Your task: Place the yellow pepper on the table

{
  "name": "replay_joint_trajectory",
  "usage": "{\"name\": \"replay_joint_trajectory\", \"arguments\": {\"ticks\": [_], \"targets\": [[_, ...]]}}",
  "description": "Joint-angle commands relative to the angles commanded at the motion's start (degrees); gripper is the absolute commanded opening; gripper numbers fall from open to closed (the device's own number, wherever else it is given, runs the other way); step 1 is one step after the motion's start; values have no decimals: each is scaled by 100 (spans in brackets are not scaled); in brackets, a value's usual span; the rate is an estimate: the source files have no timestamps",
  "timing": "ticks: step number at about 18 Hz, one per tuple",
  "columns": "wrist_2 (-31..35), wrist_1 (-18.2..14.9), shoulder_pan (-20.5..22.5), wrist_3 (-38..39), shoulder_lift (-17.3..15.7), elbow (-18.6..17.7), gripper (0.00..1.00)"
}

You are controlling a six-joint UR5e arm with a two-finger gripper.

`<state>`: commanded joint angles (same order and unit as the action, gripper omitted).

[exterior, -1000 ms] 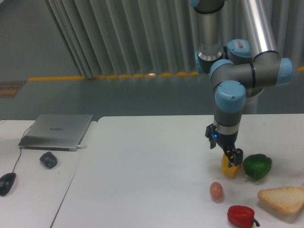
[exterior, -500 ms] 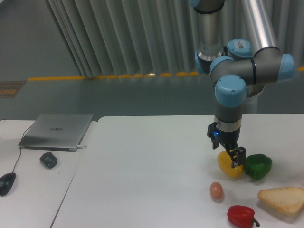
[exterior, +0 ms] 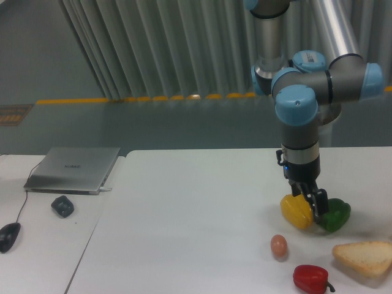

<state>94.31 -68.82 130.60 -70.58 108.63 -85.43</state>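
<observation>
Rising clear with the gripper open and empty is the step in hand, by my reading: the yellow pepper (exterior: 296,211) already appears to rest on the table (exterior: 184,214), toward its right side, with the green pepper (exterior: 334,214) just beside it, close enough that I cannot tell whether the two touch. To finish well, the fingers should stay open, and the arm should keep rising, since any dip back down could nudge the lumpy pepper into a roll or knock its green neighbour. The egg (exterior: 278,245), the red pepper (exterior: 311,278) and the slice of bread (exterior: 363,257) lie nearer the front edge and are well out of the path.

The gripper (exterior: 312,205) points downward at the right flank of the yellow pepper, high above it and the green one. One dark finger only overlaps the yellow skin in the view; the jaws stand wide open and grip nothing
</observation>
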Motion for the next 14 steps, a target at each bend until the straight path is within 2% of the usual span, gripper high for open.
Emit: {"name": "replay_joint_trajectory", "arguments": {"ticks": [14], "targets": [[-9, 9, 370, 0, -26, -35, 100]]}}
